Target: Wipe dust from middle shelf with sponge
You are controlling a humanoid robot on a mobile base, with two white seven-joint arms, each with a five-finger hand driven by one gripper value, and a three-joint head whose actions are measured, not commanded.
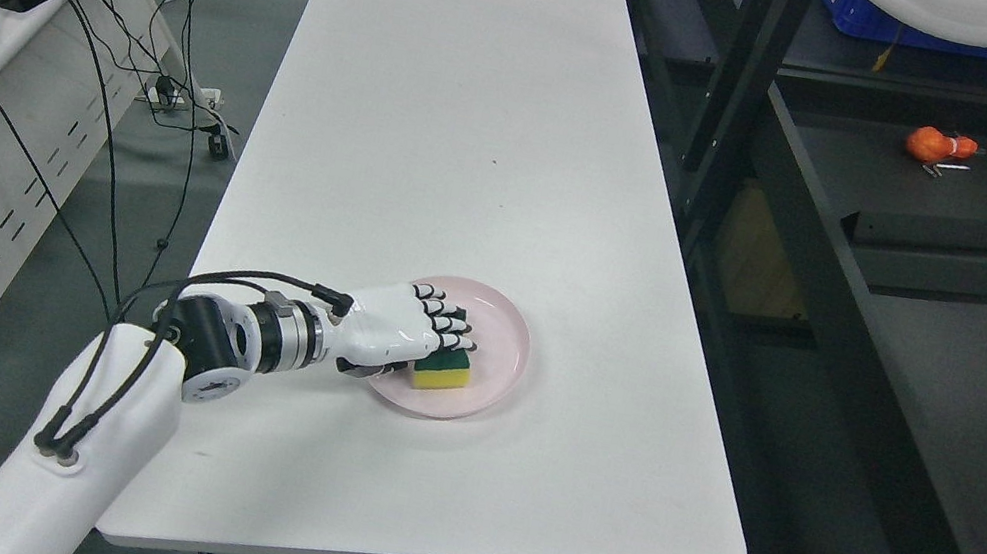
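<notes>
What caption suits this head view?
Left hand closes over a yellow-green sponge on a pink plate, white table.

The left arm wears a glossy white shell, with black cables looping along it. A black-and-silver wrist joint leads to the left hand, white with black-segmented fingers.

A sponge, yellow with a dark green scouring layer on top, is seen lying flat on the near-left part of a pink plate; its far part is covered by the left hand; the shelf, dark and metal-framed, is placed to the right, well apart from the sponge.
</notes>
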